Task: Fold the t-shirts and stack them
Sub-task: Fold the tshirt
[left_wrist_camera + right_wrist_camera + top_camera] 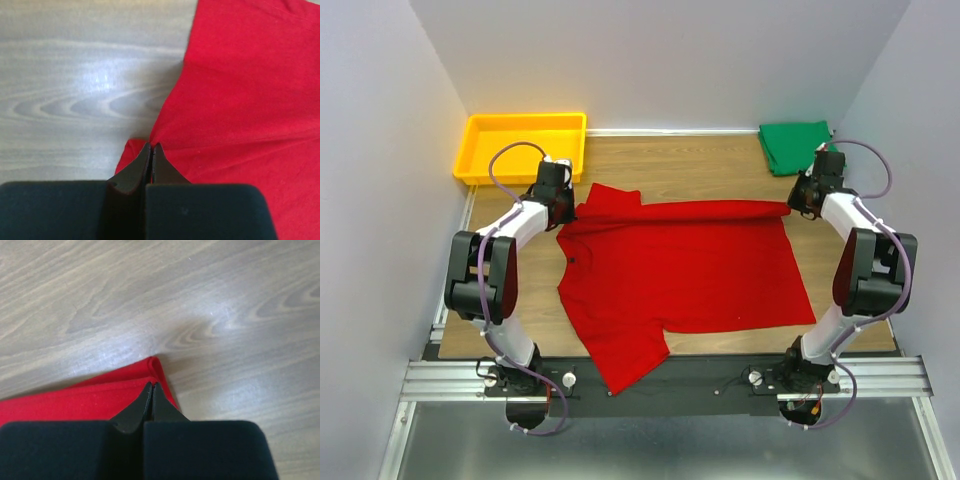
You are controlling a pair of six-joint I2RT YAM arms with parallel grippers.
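The red t-shirt (685, 270) lies spread across the middle of the table, with its far edge folded over into a long straight band. My left gripper (563, 208) is shut on the shirt's far-left edge, and the cloth (240, 100) puckers at the jaw tips (151, 145). My right gripper (801, 203) is shut on the shirt's far-right corner (150, 367), with its tips (151, 384) on the doubled hem. The green t-shirt (795, 146) lies folded at the back right, apart from both grippers.
A yellow plastic tray (523, 145) stands at the back left, just beyond the left arm. Walls enclose the table on the left, back and right. One red sleeve (625, 365) hangs over the near edge onto the black base rail.
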